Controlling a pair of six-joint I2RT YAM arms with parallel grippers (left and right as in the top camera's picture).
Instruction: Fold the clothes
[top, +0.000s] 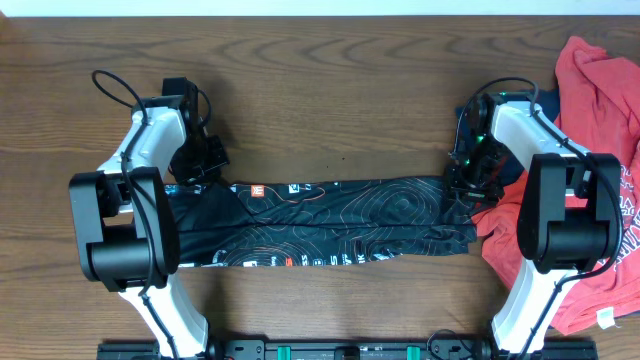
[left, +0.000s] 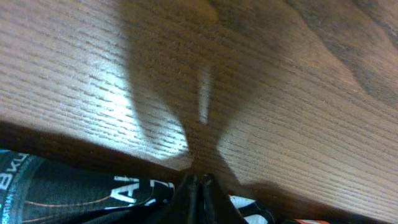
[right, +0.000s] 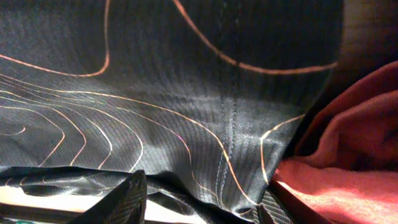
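The black jersey (top: 350, 220) with thin orange-red contour lines lies folded into a long strip across the table's middle. My left gripper (top: 208, 170) is at its far left edge. In the left wrist view its fingers (left: 200, 186) are pressed together on a fold of the jersey (left: 62, 193). My right gripper (top: 463, 185) is at the strip's right end. In the right wrist view its fingers (right: 202, 202) are partly open, with jersey cloth (right: 186, 93) lying between them. The red printed T-shirt (top: 600, 90) is heaped at the right and also shows in the right wrist view (right: 348, 143).
A navy garment (top: 549, 103) shows beside the right arm, partly under the red T-shirt. The wooden table (top: 330, 90) is bare behind the jersey. The arm bases stand at the front edge.
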